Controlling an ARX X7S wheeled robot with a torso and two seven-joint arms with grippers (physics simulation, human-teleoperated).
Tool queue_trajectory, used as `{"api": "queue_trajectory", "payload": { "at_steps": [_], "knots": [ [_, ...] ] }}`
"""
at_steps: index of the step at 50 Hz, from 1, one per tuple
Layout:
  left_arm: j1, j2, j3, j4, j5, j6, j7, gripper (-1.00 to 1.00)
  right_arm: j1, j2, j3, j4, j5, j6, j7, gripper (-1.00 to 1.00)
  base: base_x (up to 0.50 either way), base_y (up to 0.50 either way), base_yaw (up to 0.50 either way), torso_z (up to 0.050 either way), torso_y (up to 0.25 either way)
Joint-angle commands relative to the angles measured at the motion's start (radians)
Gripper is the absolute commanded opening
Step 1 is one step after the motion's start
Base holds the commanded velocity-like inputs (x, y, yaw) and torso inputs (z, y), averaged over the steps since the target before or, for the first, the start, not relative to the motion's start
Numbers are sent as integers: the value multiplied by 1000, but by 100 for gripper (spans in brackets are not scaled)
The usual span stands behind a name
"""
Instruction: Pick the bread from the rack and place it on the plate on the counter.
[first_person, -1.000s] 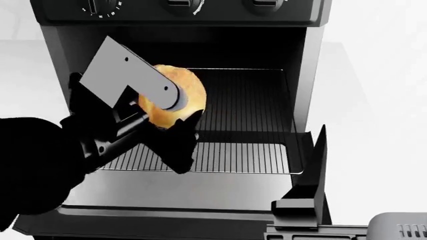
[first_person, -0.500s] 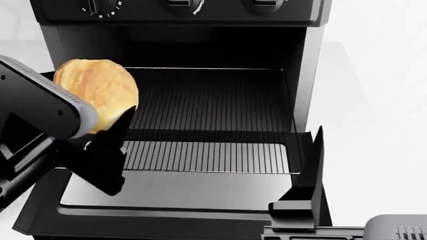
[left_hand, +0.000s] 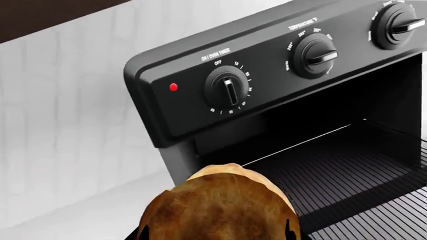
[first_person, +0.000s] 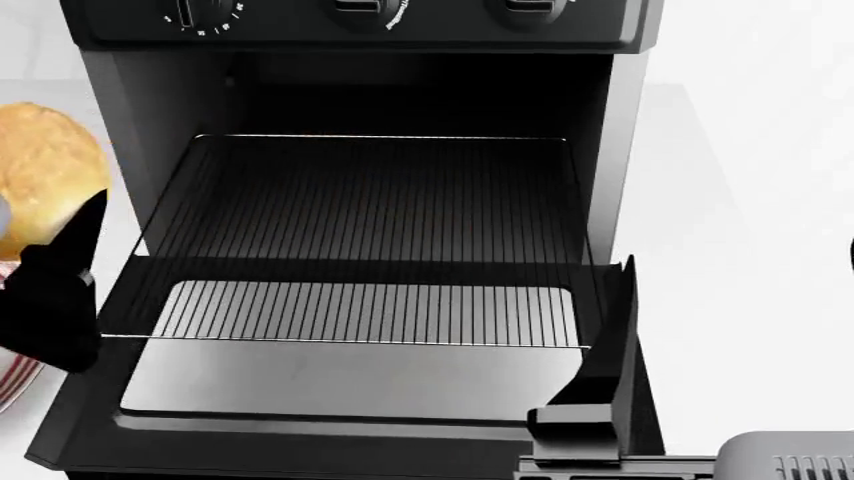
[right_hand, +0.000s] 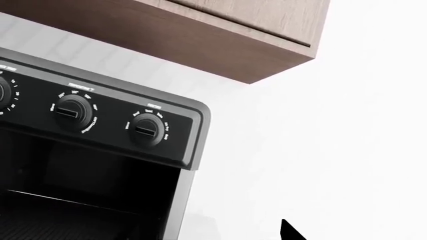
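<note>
The golden-brown bread (first_person: 47, 175) hangs at the far left of the head view, outside the oven, with my left gripper (left_hand: 217, 231) shut on it. Black fingertips (left_hand: 291, 230) show on both sides of the bread (left_hand: 220, 210) in the left wrist view. A red-striped edge of the plate (first_person: 14, 385) peeks in below it on the white counter (first_person: 747, 330). The wire rack (first_person: 374, 230) sits bare in the open oven. My right gripper (first_person: 607, 350) stands open by the oven door's right corner, holding nothing; only one fingertip (right_hand: 288, 231) shows in its wrist view.
The black oven (left_hand: 280, 65) has its grey door panel (first_person: 347, 380) folded down towards me. Its left wall (first_person: 127, 120) stands next to the bread. A wooden cabinet (right_hand: 220, 35) hangs above on the right.
My left gripper has carried the bread leftwards, out from over the rack to the view's left edge above the plate's rim. The rack is now uncovered. The right gripper has barely shifted.
</note>
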Motion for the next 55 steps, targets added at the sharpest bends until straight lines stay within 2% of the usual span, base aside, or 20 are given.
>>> {"api": "queue_trajectory", "payload": {
  "at_steps": [1, 22, 48, 55],
  "knots": [
    [15, -36, -63, -28, -17, 27, -22, -100, 2, -22, 28, -1, -20, -4, -14, 100, 0, 0, 0, 0, 0],
    [170, -115, -122, -123, 166, 107, 95, -100, 25, -27, 24, -12, -7, 11, -7, 100, 0, 0, 0, 0, 0],
    [301, -155, -186, -224, 216, 186, 129, -100, 59, -40, -3, -18, 4, 19, 7, 100, 0, 0, 0, 0, 0],
    [297, -164, -174, -254, 257, 192, 153, -100, 78, -43, -15, -20, 12, 20, 10, 100, 0, 0, 0, 0, 0]
  ]
}}
